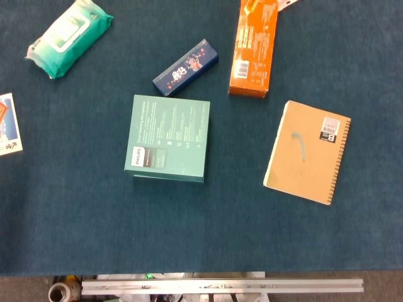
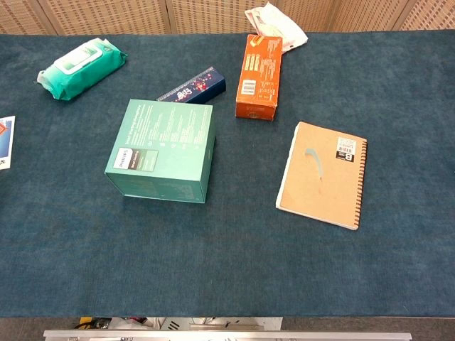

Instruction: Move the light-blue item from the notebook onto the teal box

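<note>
A dark blue table (image 1: 75, 239) carried several items. A green pack of wet wipes (image 1: 68, 38) lay near the far left corner. A small navy box (image 1: 186, 67) lay tilted toward the far edge, an orange box (image 1: 253, 50) just beside it. A printed card (image 1: 9, 126) overlapped the left edge. Crumpled white packaging (image 2: 276, 23) sat at the far edge.

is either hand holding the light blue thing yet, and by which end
Nothing is held. Neither hand shows in either view, and the light-blue item lies untouched on the notebook.
</note>
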